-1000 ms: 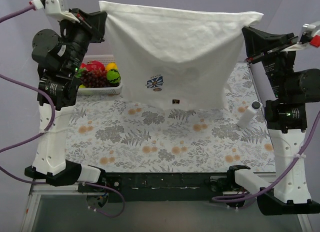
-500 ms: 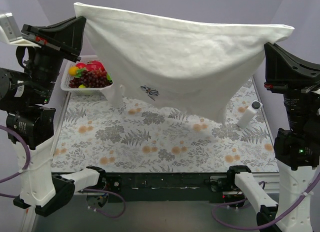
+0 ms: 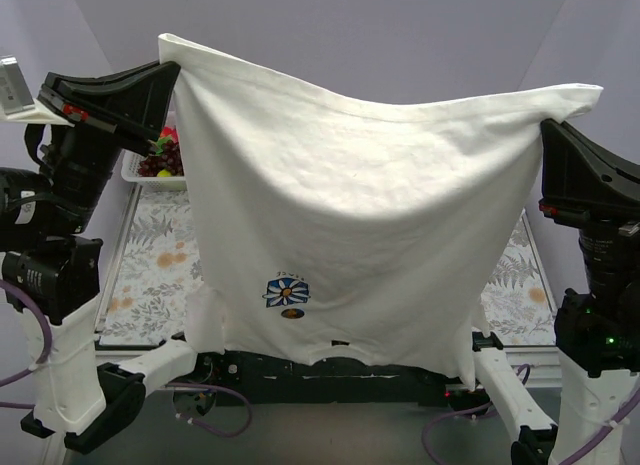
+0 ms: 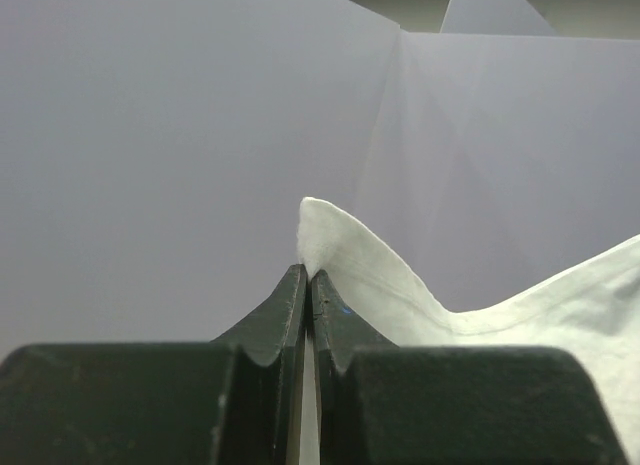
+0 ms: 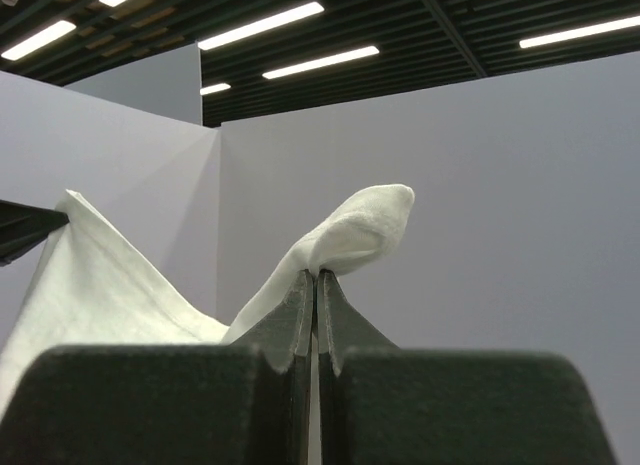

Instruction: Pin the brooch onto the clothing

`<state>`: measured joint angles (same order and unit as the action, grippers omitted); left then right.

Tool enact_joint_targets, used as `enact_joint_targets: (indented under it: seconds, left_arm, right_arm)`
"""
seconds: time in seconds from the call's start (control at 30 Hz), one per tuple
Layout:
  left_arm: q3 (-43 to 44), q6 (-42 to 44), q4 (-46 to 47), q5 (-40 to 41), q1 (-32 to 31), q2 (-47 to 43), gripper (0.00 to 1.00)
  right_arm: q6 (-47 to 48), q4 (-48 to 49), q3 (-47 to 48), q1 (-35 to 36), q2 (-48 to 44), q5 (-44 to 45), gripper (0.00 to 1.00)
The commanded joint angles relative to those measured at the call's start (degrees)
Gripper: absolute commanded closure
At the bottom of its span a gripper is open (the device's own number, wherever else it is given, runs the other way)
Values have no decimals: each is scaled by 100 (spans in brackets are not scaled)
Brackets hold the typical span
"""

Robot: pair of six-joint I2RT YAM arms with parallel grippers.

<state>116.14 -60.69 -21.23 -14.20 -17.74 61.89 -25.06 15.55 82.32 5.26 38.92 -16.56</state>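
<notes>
The clothing (image 3: 370, 215), a large white T-shirt, hangs spread like a curtain between my two raised arms, neck downward. Its blue-and-white flower emblem (image 3: 287, 291) shows low on the left, the neck opening (image 3: 340, 351) at the bottom edge. My left gripper (image 3: 170, 67) is shut on the shirt's upper left corner (image 4: 325, 235). My right gripper (image 3: 548, 125) is shut on the upper right corner (image 5: 365, 225). In both wrist views the fingers pinch white fabric at their tips. The brooch is out of view.
A white basket of toy fruit (image 3: 158, 157) peeks out behind the shirt at the far left. The floral table mat (image 3: 150, 275) shows on both sides of the cloth. The hanging shirt hides most of the table.
Both arms have lifted and drawn the shirt toward the camera. It now hangs lower and fuller, covering the table, with the emblem swung down to the lower left.
</notes>
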Motion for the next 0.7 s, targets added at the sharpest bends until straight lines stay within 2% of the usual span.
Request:
enact_joint_targets:
  seconds: [0.0, 0.17, 0.4, 0.67]
  left_arm:
    - [-521, 48, 5, 170, 16, 104, 100]
    - [-1014, 189, 93, 523, 16, 288, 100]
    - [-479, 312, 67, 699, 16, 789, 100]
    - [-144, 365, 93, 778, 25, 614, 100]
  right_arm:
    - [45, 36, -444, -7, 133, 197, 99]
    - [1, 44, -788, -7, 423, 144, 99]
    - [-69, -201, -25, -16, 1205, 21, 99]
    - [-113, 159, 29, -16, 759, 109, 99]
